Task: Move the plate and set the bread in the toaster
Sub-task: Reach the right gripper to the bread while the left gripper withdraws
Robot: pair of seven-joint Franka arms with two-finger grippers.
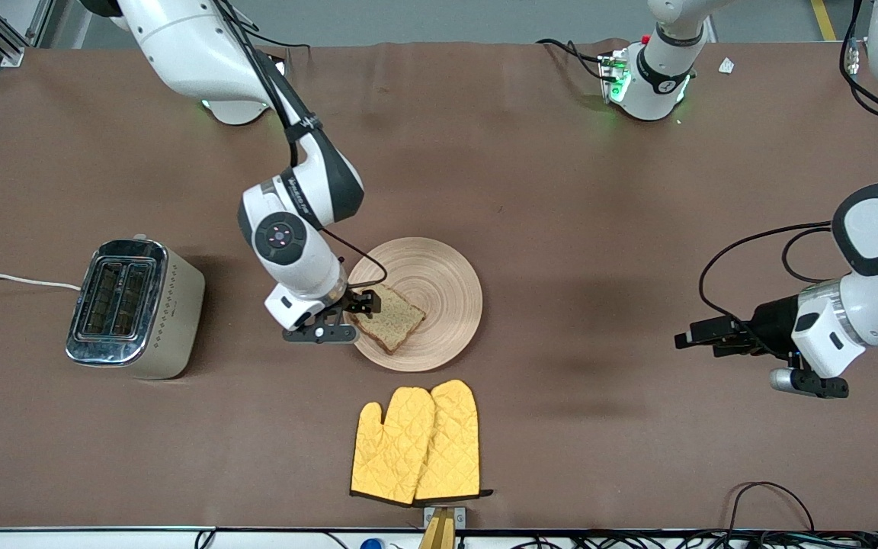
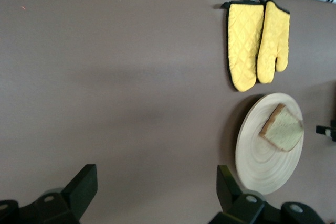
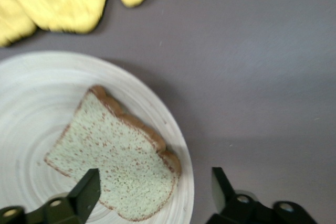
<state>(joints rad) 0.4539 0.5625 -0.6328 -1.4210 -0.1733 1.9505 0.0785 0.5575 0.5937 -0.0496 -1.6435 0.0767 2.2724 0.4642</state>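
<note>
The wooden plate (image 1: 439, 271) lies mid-table with the slice of bread (image 1: 391, 318) flat on the part nearest the toaster (image 1: 132, 306). The toaster stands toward the right arm's end, both slots up. My right gripper (image 1: 360, 306) is low at the plate's rim and open. In the right wrist view one of its fingers (image 3: 86, 190) is over the bread (image 3: 115, 153) and the other is outside the plate (image 3: 37, 103), over the cloth. My left gripper (image 1: 685, 338) waits open above bare table toward the left arm's end, holding nothing (image 2: 157, 177).
A pair of yellow oven mitts (image 1: 418, 444) lies nearer the front camera than the plate. The toaster's white cord (image 1: 12, 279) runs off the right arm's end of the table. Brown cloth covers the table.
</note>
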